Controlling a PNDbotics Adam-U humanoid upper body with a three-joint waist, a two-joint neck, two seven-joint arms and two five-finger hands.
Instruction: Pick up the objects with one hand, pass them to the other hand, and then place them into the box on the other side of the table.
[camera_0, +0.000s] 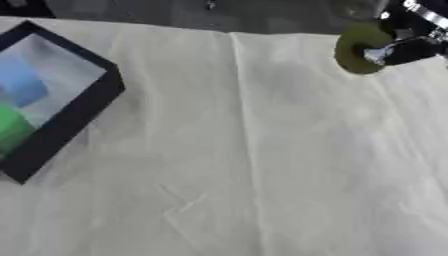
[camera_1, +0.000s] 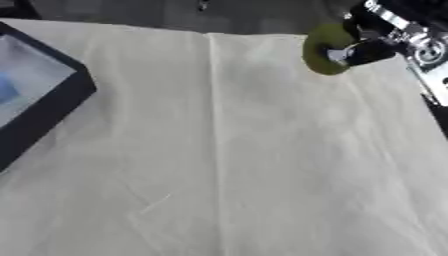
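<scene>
**Right hand on an olive-green object at the far right of the table**

Left eye view: right hand (camera_0: 409, 49) comes in from the far right corner, black with silver parts, and a finger and the thumb are closed on a rounded olive-green object (camera_0: 356, 46). The object is over the far right of the table, near its far edge; it is lifted well clear of the cloth. A cream tablecloth (camera_0: 262, 165) covers the table, with a long crease running from far to near down the middle. At the left edge lies a box (camera_0: 83, 120) with a dark rim and pale floor, turned corner-on. Inside it are a blue item (camera_0: 24, 85) and, nearer, a bright green item (camera_0: 10, 127).

Right eye view: the same hand shows more of its silver wrist at the far right. The box is cut off by the left edge, well apart from the olive-green object. The left hand shows in neither view.
</scene>
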